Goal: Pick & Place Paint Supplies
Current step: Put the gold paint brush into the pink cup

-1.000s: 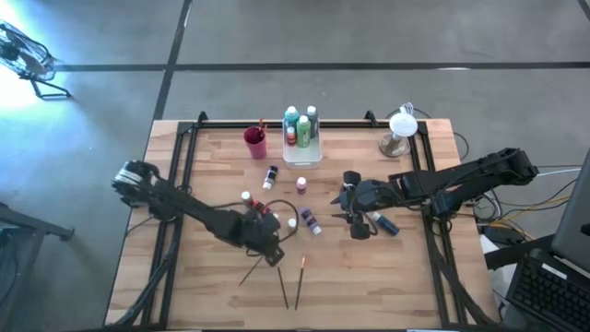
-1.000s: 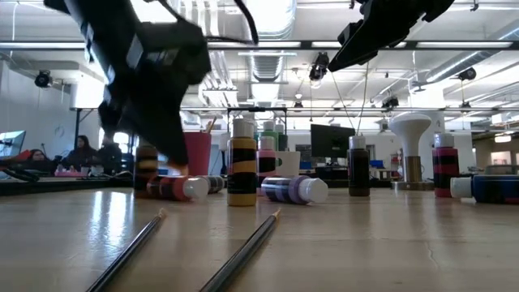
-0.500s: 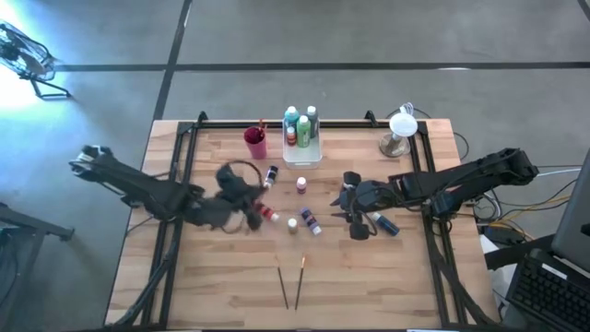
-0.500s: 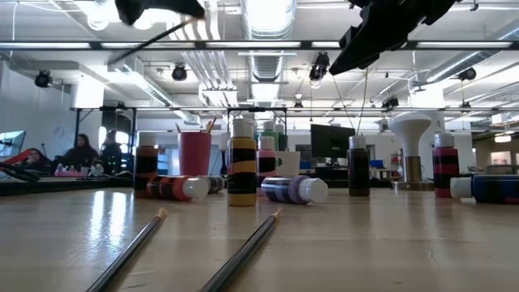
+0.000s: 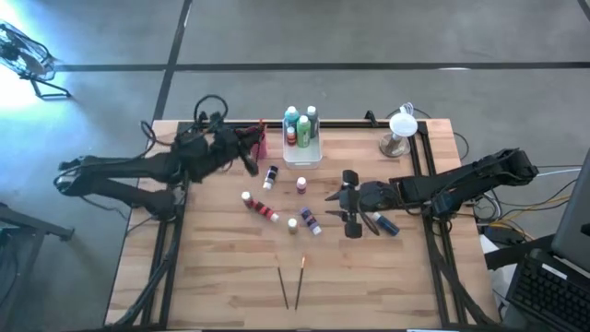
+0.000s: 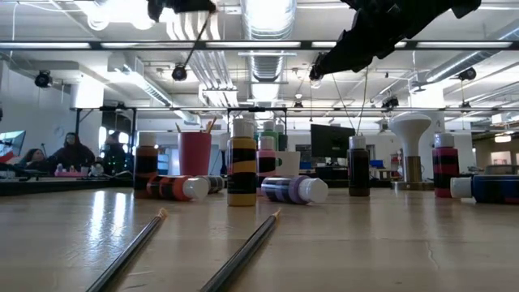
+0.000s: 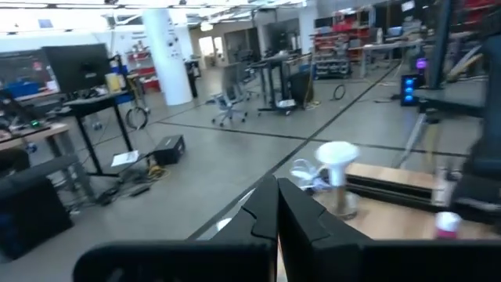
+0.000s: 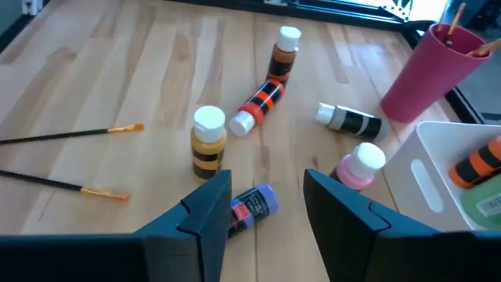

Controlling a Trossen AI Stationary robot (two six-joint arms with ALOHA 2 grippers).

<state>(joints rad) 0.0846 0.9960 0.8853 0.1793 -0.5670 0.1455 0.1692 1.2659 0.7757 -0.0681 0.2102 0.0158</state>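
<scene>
My left gripper (image 5: 249,157) hovers high beside the magenta cup (image 5: 255,141) at the table's far left, shut on a thin paintbrush (image 6: 193,45). My right gripper (image 8: 266,196) is open, right of centre, above a lying purple bottle (image 8: 252,205) and touching nothing. Several small paint bottles stand or lie at mid-table, among them a yellow one (image 8: 208,141), a red one (image 8: 260,103) and a pink one (image 8: 358,166). Two more brushes (image 5: 292,282) lie flat near the front edge. Other bottles stand in the white tray (image 5: 302,155). My left gripper holds the paintbrush near its upper end (image 6: 204,16), pinched between the shut fingers; the exact spot lies at the low view's top edge. The brush hangs slanting below the fingers, lifted clear of the table.
A blue bottle (image 5: 383,223) lies beside my right arm. A white lamp-like stand (image 5: 399,132) is at the far right corner. Black rails (image 5: 184,148) run along the table's sides. Bare wood lies at the near left and near right. People sit in the room beyond.
My left gripper has risen from the brushes near the front of the table, carrying one brush, and swung toward the far left, to the magenta cup, turning from pointing down to about level. The brush is lifted clear; two stay on the table.
</scene>
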